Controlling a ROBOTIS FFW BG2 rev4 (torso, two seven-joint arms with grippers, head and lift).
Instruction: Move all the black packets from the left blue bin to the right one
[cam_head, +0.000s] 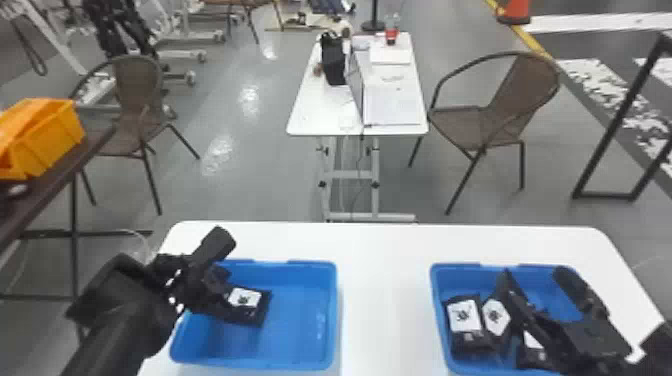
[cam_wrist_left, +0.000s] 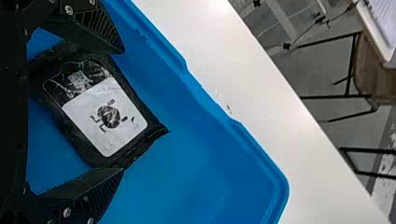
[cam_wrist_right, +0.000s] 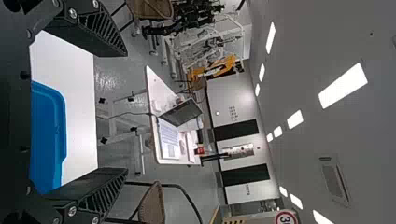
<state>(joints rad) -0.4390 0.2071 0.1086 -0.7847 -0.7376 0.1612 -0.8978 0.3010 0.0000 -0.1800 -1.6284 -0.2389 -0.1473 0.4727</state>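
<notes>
My left gripper is over the left blue bin. A black packet with a white label lies in that bin beside it. In the left wrist view the packet lies between the spread fingers of the left gripper, inside the blue bin. Over the right blue bin, my right gripper stands open above black packets, partly covering them. The right wrist view has the right gripper with nothing between its spread fingers.
Both bins stand on a white table, with a gap between them. Beyond it are a second white table and a brown chair. An orange bin rests on a dark table at the left.
</notes>
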